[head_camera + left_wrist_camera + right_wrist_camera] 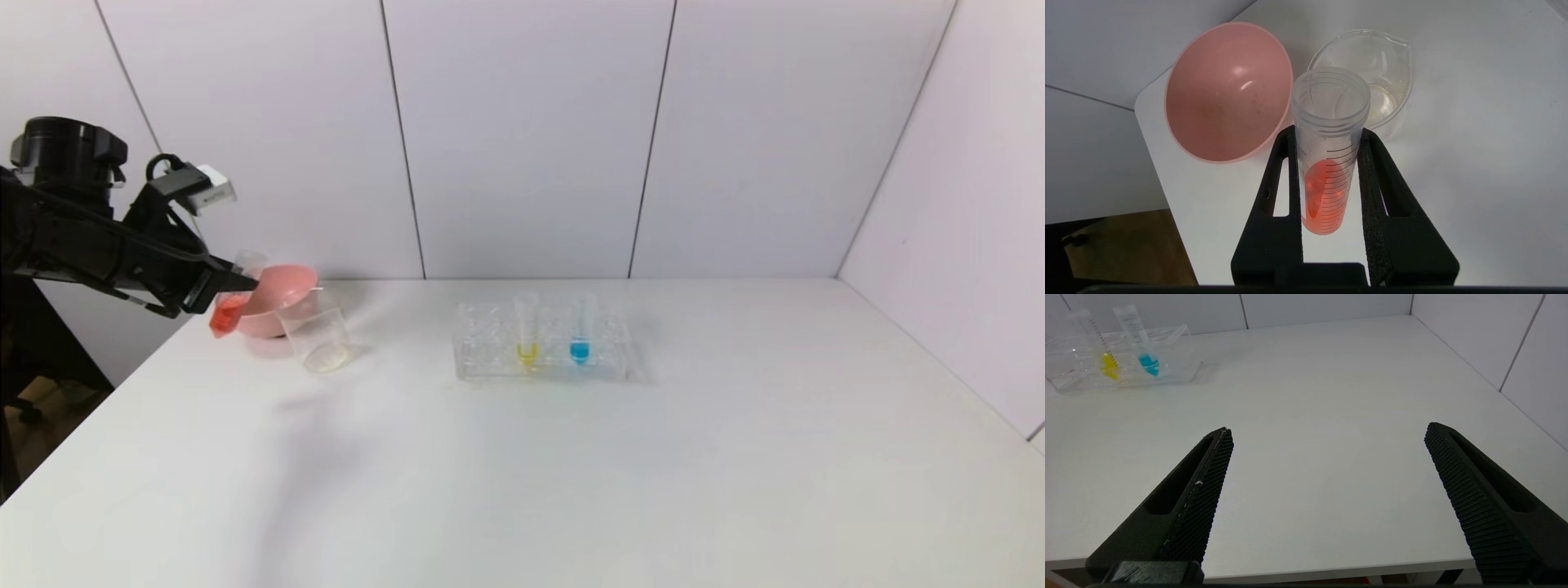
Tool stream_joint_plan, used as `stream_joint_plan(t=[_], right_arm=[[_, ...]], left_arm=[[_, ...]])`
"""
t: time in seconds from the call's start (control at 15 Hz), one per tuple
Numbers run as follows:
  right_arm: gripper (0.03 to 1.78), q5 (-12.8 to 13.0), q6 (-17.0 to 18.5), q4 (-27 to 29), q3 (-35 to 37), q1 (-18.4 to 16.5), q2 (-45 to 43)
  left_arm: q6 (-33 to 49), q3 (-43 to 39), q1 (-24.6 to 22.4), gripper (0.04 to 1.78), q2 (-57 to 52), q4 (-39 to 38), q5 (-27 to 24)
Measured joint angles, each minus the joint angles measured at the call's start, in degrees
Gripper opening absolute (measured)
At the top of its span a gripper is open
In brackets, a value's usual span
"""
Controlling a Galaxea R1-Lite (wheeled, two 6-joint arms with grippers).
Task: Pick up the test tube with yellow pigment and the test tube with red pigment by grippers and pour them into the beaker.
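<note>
My left gripper [233, 286] is shut on the test tube with red pigment [231, 309] at the table's far left, holding it tilted beside the pink bowl. In the left wrist view the gripper [1327, 136] clamps the tube [1327, 179] near its open mouth, with red-orange liquid in its tip, and the mouth points toward the beaker [1372, 81]. The clear beaker [317, 331] stands right of the bowl. The test tube with yellow pigment [527, 331] stands in the clear rack [482, 359]; it also shows in the right wrist view [1102, 351]. My right gripper [1327, 437] is open and empty above the table's near edge.
A pink bowl [282, 294] sits at the far left, just behind the beaker; it also shows in the left wrist view [1224, 94]. A tube with blue liquid [580, 331] stands in the rack beside the yellow one. The table's left edge lies below my left gripper.
</note>
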State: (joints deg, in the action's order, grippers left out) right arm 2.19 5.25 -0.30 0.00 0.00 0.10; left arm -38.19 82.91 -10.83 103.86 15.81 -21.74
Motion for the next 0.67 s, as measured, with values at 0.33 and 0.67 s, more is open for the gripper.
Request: stream_joint_plan(t=[0.33,0.67], right_arm=[[1.71,0.00,-0.02,-0.02,0.00,0.00,0.00],[1.71,-0.02,0.00,0.00,0.00,0.00,0.00]], left_arm=[[-6.01,9.01,0.68,0.43,5.91,8.78,3.22],[-11.91,21.11,1.76,0.43,8.59,23.08,7.72]])
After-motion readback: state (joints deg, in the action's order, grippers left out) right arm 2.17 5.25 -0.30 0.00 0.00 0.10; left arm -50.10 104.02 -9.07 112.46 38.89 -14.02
